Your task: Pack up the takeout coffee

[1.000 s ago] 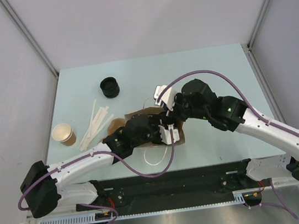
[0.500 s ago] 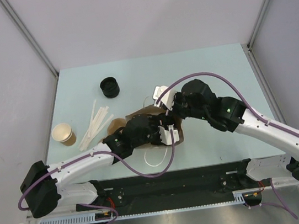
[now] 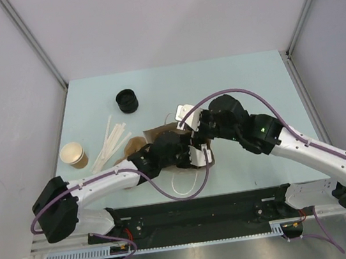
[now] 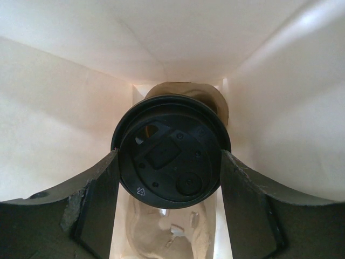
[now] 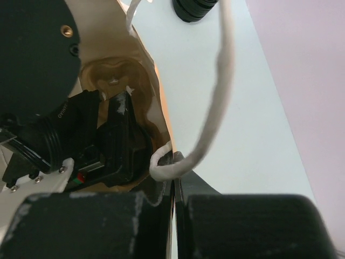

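2 jobs at once, 1 per arm. Gripping the takeout coffee, a small brown paper cup with a round black plastic lid, in the left gripper: pressing both dark fingers against its sides just under the lid, jaws standing only as wide as the cup. Holding it well inside the brown paper bag, lid toward the mouth and base toward the creased bottom, presumably to set it down without tipping. Not able to tell from these views whether touching that bottom or hanging above it.

Clamping the right gripper fully shut on the bag's paper rim by the white twisted-cord handle, apparently pulling that wall outward and so holding the mouth wide for the left arm. Working with the bag near the middle of the pale green table, toward its near edge.

Leaving the rest alone on the table's left half: a stack of black lids toward the far edge, a lidless tan paper cup by the left edge, pale flat stirrer sticks between these and the bag, all apart from the work. Trailing a 2nd white cord loop just beside the bag toward the near edge. Working in tight quarters between the bag walls, under the crowding right wrist; judging a straight withdrawal safest after release, to avoid snagging paper or cord.
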